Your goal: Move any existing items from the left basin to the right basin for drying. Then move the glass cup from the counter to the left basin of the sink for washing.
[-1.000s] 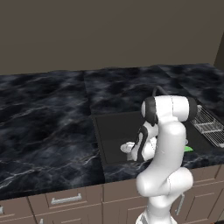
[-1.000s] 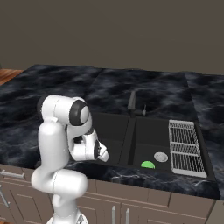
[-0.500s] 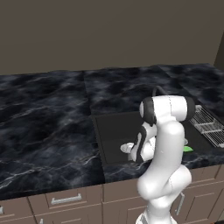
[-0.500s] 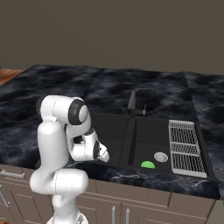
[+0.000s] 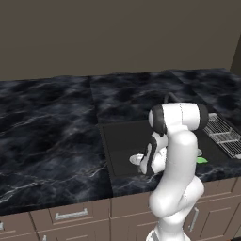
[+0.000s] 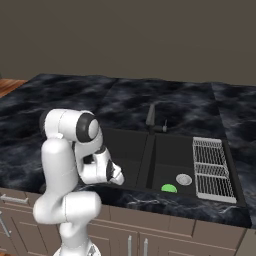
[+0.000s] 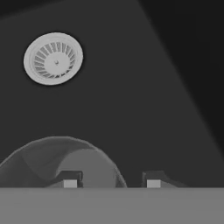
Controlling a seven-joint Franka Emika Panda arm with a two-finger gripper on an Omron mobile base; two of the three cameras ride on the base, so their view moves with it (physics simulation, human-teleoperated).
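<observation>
My arm rises from the base in front of the cabinets, folds at the shoulder above the counter's (image 5: 52, 141) near edge, and bends down so that my wrist hangs low inside the left basin (image 5: 123, 141) of the sink (image 6: 165, 155). In the left base view my gripper (image 5: 137, 160) sits near the near wall of that basin; in the right base view the same gripper (image 6: 117, 178) points down toward the basin floor, just left of the divider between the two halves.

Looking along my hand, my two dark fingertips (image 7: 70, 180) stand apart with part of the glass cup and a little basin floor showing between them. The glass cup (image 7: 59, 162) lies close under the hand on the matte black floor, clear and greyish; one fingertip shows in front of it, the other stands to its side. I cannot tell whether either tip touches the glass, but they are not pinching it. The silver drain (image 7: 53, 58) of this basin lies farther off, apart from the cup.

The small green lump (image 6: 169, 188) rests in the right basin (image 6: 172, 155), near its near wall and just beside that basin's own drain disc (image 6: 184, 179). The wire rack (image 6: 212, 167) adjoins that basin on the right, and the curved faucet (image 6: 151, 116) stands behind the divider.
</observation>
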